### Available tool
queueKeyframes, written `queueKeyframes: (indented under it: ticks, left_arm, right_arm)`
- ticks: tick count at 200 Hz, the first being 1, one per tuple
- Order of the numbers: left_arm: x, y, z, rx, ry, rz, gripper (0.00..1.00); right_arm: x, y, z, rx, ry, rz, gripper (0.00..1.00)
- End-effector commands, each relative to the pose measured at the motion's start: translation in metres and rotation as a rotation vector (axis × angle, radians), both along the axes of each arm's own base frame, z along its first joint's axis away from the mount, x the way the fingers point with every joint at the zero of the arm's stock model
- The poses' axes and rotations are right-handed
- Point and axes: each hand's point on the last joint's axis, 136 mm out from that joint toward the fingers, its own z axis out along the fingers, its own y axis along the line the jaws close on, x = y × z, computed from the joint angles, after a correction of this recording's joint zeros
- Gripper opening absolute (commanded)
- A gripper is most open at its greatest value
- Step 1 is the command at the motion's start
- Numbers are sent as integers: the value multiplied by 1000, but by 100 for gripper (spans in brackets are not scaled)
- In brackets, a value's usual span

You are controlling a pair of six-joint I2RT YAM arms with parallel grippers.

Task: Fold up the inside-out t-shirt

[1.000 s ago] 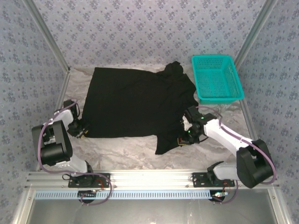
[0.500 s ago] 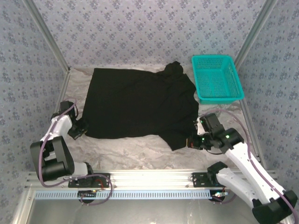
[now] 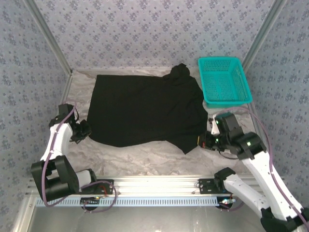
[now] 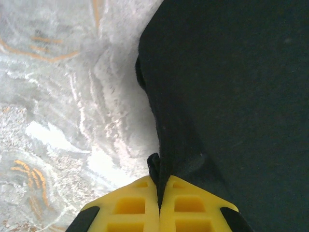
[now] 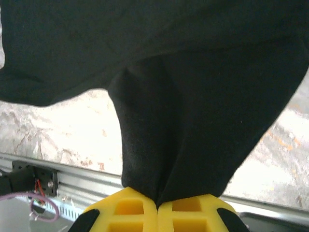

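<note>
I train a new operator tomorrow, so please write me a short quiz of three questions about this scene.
1. True or false: the left end effector is shut on the edge of the t-shirt.
2. Where does the teal basket stand? A) on top of the t-shirt; B) at the far right of the table; C) at the near left corner.
3. Short answer: what does the right end effector grip?
Key: 1 true; 2 B; 3 a fold of the t-shirt.

White-and-black arms (image 3: 271,180), purple cables (image 3: 265,134), yellow tool pads (image 4: 128,207)
</note>
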Motion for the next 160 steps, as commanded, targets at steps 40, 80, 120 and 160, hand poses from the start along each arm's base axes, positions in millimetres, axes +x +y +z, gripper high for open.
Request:
queueKeyframes:
  ticks: [40, 80, 120, 160]
  left_arm:
    - [82, 22, 34, -12, -229, 116, 0]
    - [138, 38, 45, 35, -287, 146, 3]
    - [179, 29, 27, 32, -261, 91, 5]
    - [204, 15, 18, 5, -241, 35, 8]
  right_arm:
    - [153, -4, 17, -14, -100, -104, 0]
    - [237, -7, -1, -52, -73, -117, 0]
    - [292, -4, -27, -88, -37, -115, 0]
    - [307, -17, -44, -172, -2, -120, 0]
